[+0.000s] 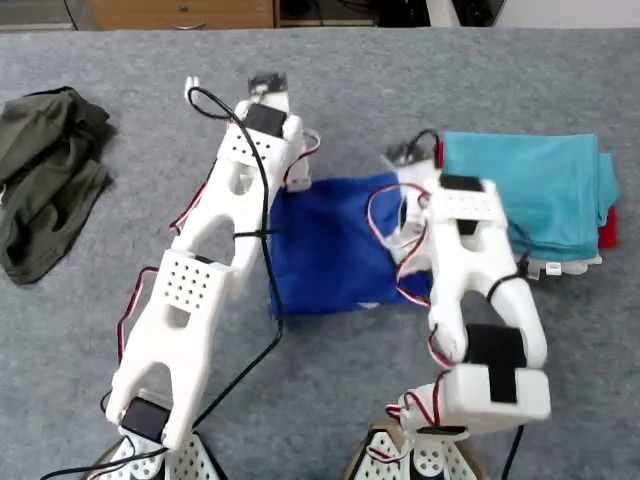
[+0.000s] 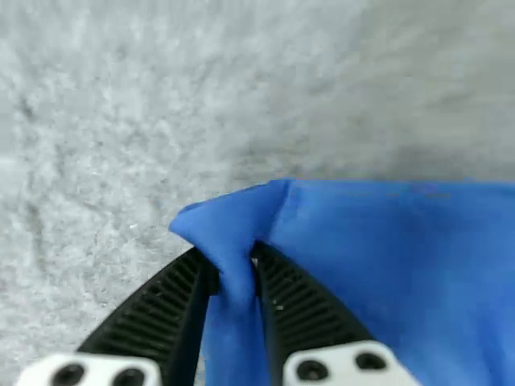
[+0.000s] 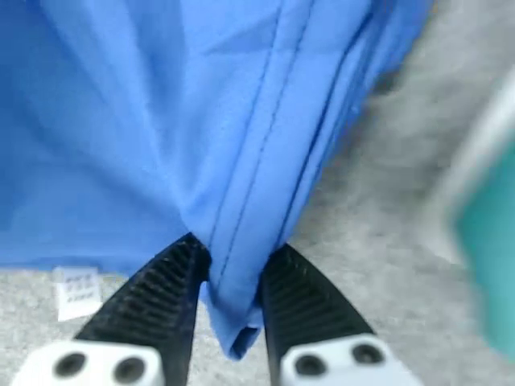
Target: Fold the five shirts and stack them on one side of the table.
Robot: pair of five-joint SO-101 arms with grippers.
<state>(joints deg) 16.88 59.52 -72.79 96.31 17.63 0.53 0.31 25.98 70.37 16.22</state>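
A blue shirt (image 1: pixel 335 245) lies partly folded in the middle of the grey table, between my two arms. My left gripper (image 2: pixel 232 277) is shut on a pinched corner of the blue shirt (image 2: pixel 386 265) at its far left edge. My right gripper (image 3: pixel 233 269) is shut on a bunched fold of the blue shirt (image 3: pixel 161 121) at its far right edge. A stack of folded shirts (image 1: pixel 535 195), teal on top with red and white beneath, sits at the right side. A crumpled olive shirt (image 1: pixel 45 175) lies at the far left.
The grey carpet-like table top (image 1: pixel 400 90) is bare beyond the arms. A white label (image 3: pixel 76 291) of the blue shirt shows beside my right gripper. Wooden furniture (image 1: pixel 180 12) stands behind the table's far edge.
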